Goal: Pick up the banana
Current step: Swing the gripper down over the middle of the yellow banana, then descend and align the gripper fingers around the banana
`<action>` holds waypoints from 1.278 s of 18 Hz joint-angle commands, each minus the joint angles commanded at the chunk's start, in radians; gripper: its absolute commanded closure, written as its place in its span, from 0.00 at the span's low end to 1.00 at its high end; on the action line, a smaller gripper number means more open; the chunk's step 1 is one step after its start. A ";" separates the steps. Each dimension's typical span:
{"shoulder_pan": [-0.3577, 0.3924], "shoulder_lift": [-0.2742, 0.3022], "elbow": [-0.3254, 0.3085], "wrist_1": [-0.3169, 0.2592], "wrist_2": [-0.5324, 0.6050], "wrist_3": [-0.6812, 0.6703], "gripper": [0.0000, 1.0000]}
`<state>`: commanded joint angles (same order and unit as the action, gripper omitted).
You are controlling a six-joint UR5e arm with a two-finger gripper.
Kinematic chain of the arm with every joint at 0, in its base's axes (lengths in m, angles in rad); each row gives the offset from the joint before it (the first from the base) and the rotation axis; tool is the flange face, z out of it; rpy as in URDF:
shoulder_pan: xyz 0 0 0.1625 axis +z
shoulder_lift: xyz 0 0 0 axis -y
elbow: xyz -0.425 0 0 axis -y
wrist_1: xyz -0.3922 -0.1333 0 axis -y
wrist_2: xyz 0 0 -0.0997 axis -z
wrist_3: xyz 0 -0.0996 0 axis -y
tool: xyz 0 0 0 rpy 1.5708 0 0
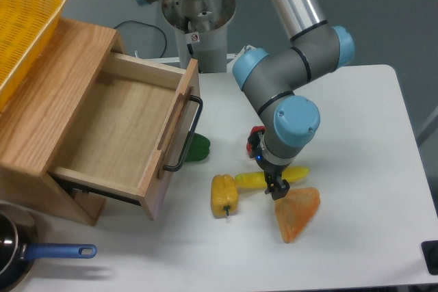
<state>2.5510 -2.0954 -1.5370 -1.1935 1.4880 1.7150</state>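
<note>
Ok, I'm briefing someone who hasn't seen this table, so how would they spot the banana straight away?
Start at the open wooden drawer on the left of the white table and look right, past its black handle, under the arm's gripper. The long, slim yellow banana lies there between a short blocky yellow pepper and an orange wedge; it is the only long, slim piece.

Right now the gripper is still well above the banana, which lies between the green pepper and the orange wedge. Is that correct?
Not quite. In the camera view the gripper is still well above the banana, but the banana lies between the yellow pepper and the orange wedge. The green pepper sits apart, by the drawer handle.
</note>
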 joint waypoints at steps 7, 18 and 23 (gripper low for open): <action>0.000 -0.015 0.003 0.003 0.002 0.003 0.00; -0.002 -0.041 -0.009 0.023 0.000 0.005 0.00; -0.003 -0.045 -0.014 0.025 0.000 0.003 0.00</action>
<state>2.5479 -2.1399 -1.5509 -1.1689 1.4880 1.7181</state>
